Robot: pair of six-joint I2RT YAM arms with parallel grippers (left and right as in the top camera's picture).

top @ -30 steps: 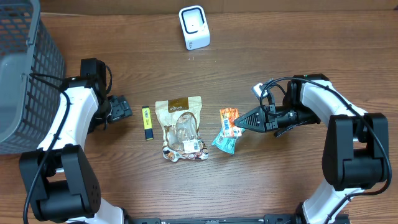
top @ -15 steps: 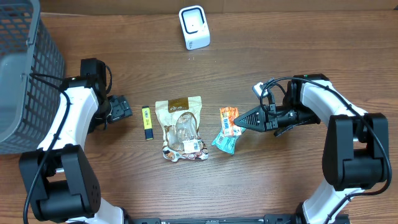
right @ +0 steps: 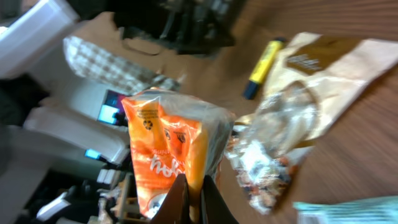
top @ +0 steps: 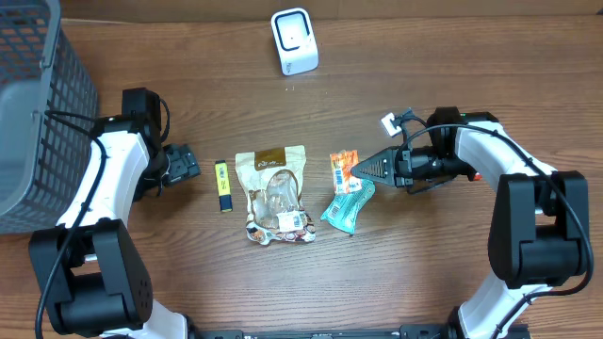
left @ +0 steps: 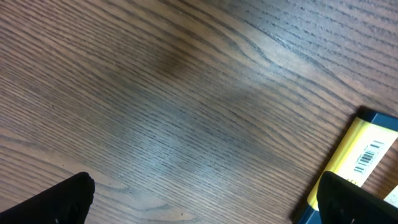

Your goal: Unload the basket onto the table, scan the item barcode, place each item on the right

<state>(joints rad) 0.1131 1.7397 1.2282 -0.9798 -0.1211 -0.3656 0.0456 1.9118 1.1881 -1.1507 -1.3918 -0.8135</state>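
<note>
1. An orange snack packet (top: 341, 168) stands pinched at its lower edge by the clenched fingers of the right gripper (top: 355, 172), mid-table.
2. A teal packet (top: 345, 211) lies just below it; a brown snack bag (top: 275, 193) and yellow tube (top: 222, 185) lie leftward.
3. The left gripper (top: 184, 163) rests spread wide, grasping nothing.
4. A white scanner (top: 294, 40) sits at the far edge.

a wooden table (top: 452, 75) carries a yellow tube (top: 222, 185) just beside the left gripper (top: 188, 162), with a brown bag (top: 275, 188) beyond it. a teal packet (top: 345, 211) lies just beside the right gripper (top: 355, 170), on the robot's side. a white scanner (top: 294, 41) stands well apart from both, and a basket stands close by the left gripper.
</note>
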